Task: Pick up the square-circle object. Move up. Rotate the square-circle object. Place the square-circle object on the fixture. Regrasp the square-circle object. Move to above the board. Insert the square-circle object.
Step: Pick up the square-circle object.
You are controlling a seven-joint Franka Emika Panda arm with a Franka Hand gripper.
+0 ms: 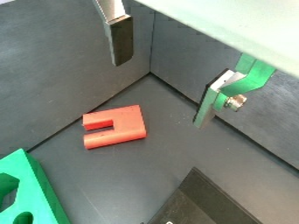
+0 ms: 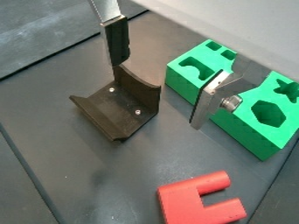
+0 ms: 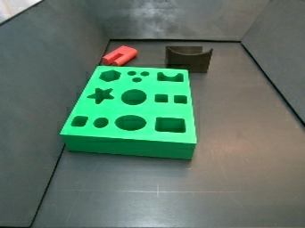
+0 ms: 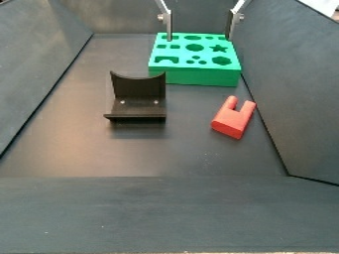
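Observation:
The red square-circle object [image 1: 114,126] lies flat on the dark floor, its two prongs showing in both wrist views [image 2: 201,203]. In the side views it lies beside the green board [image 3: 120,54] [image 4: 233,117]. The fixture [image 2: 117,109] stands on the floor apart from it [image 4: 135,96]. The board [image 3: 134,109] lies flat with several shaped holes. My gripper [image 1: 163,74] [image 2: 162,74] is open and empty, high above the floor. Only its fingertips [image 4: 166,18] show at the top of a side view, above the board's far edge.
Dark walls enclose the floor on all sides. A wall corner [image 1: 149,74] lies just beyond the red object. A board corner [image 1: 24,188] shows in a wrist view. The fixture [image 3: 188,56] sits near the back wall beside the red object.

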